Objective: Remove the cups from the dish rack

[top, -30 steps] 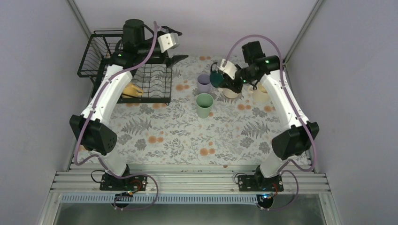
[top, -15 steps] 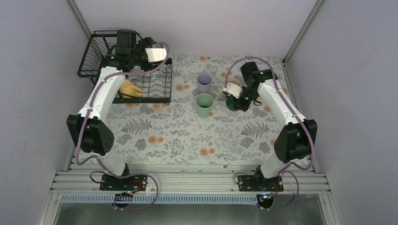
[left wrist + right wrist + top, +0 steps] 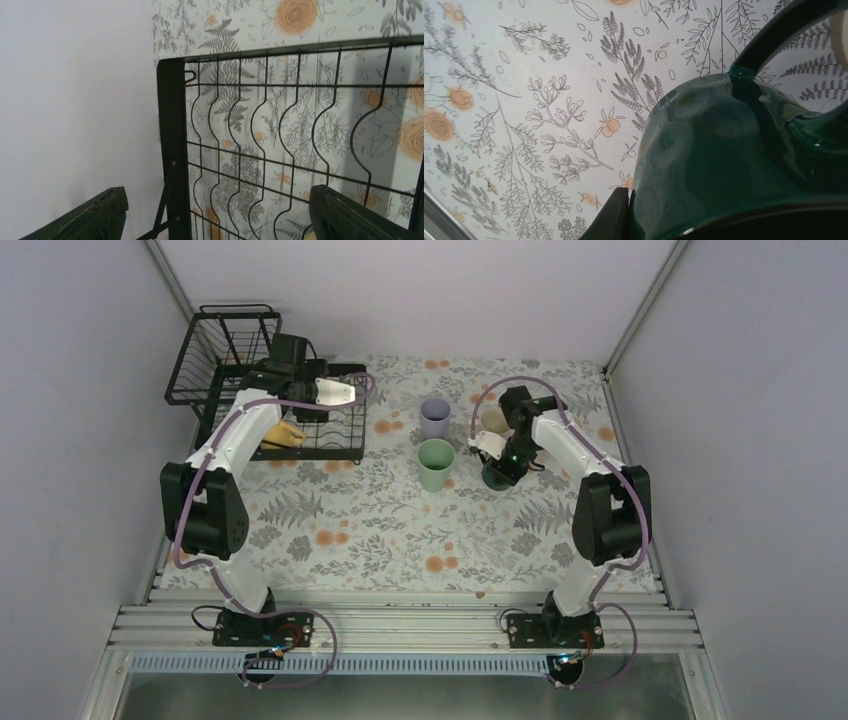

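Tablecloth (image 3: 400,530): it has flowers and ferns on it and covers the table under everything.
Right arm (image 3: 592,465): it folds back on itself, with the elbow near and the wrist bent down to the middle of the table.
Right gripper (image 3: 503,462): its fingers pinch the dark teal mug (image 3: 734,150). One finger shows in the wrist view, pressed on the mug's side.
Dark teal mug's place: low over the cloth, out of the rack, just right of the mint-green tumbler (image 3: 435,464). It cannot be told whether it touches the cloth.
Mint-green tumbler: it stands upright on the cloth.
Lavender tumbler (image 3: 434,418): it stands upright just behind the mint one.
Cream mug (image 3: 491,420): it sits behind the right wrist, which hides part of it.
Left arm (image 3: 225,445): it reaches far out to the dish rack (image 3: 172,150) at the far left.
Yellow mug (image 3: 280,431): it is in the flat part of the rack, right beside the left arm.
Left gripper (image 3: 217,192): it hangs over the rack's wires with its fingers spread wide, holding nothing.
Basket tier (image 3: 205,360): it is the farthest part of the rack, by the wall.
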Robot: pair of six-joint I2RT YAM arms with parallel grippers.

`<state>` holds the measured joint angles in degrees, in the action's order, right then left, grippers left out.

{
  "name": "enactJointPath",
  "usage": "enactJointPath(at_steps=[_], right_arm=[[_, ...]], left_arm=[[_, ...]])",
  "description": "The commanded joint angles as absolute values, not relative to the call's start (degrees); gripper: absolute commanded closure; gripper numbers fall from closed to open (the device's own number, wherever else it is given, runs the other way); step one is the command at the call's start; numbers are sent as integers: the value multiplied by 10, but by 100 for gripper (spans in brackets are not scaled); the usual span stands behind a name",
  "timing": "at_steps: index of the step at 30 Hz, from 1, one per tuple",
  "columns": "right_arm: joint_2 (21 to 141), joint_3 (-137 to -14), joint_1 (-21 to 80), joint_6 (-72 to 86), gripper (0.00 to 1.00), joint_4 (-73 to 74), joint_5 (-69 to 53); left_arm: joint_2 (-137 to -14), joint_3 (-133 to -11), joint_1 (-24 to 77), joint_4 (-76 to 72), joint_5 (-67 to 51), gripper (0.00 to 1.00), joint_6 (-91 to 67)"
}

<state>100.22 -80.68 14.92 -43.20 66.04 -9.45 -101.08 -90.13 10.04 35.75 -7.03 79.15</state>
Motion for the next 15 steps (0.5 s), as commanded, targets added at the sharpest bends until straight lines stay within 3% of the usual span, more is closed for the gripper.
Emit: enactJointPath(at_steps=[1, 15], right_arm=[[1022, -804, 150, -418, 96, 625, -78], [1072, -815, 153, -411, 96, 604, -63]], left_arm=[[-1022, -892, 96, 376, -42, 10, 845], [-1097, -938, 73, 543, -8, 19, 910]])
